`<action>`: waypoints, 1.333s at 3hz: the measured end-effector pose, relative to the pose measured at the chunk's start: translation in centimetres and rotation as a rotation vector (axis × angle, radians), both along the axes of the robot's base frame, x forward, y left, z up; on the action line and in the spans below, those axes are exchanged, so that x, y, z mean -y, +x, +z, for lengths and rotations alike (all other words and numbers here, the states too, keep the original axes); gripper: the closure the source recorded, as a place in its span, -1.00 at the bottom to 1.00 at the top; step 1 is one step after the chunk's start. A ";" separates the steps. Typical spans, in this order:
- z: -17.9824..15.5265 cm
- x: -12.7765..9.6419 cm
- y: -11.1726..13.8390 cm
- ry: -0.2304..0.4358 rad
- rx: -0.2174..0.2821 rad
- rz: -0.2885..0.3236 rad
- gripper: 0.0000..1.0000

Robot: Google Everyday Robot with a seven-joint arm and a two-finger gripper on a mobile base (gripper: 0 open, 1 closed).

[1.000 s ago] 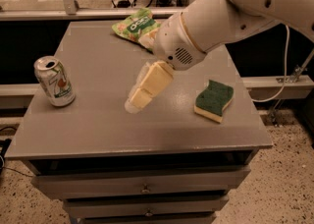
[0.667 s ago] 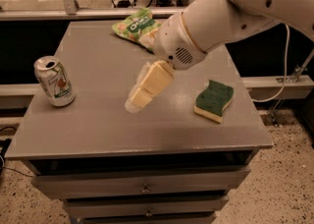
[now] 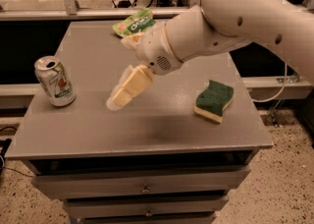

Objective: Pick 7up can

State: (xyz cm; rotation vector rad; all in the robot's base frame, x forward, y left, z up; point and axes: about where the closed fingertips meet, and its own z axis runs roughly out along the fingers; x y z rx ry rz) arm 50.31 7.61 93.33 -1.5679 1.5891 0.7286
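The 7up can point(image 3: 55, 81), silver-white with green markings and a red spot, stands upright near the left edge of the grey cabinet top point(image 3: 147, 129). My gripper point(image 3: 125, 91), with pale yellow fingers, hangs over the middle of the top and points down and to the left. It is to the right of the can, about a can's width of bare surface away, and touches nothing. The large white arm point(image 3: 235, 16) reaches in from the upper right.
A green snack bag point(image 3: 133, 22) lies at the back of the top, partly behind the arm. A green and yellow sponge point(image 3: 214, 100) lies at the right. Drawers point(image 3: 144, 188) are below the front edge. A railing runs behind.
My gripper has moved left, closer to the can. The can, sponge and bag have not moved.
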 end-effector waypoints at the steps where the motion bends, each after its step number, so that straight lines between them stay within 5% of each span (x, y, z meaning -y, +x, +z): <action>1: -0.7 -3.7 2.6 0.101 0.026 0.044 -1.00; 2: -2.2 -8.5 5.3 0.198 0.055 0.098 -1.00; 4: -4.3 -13.2 5.6 0.280 0.017 0.157 -1.00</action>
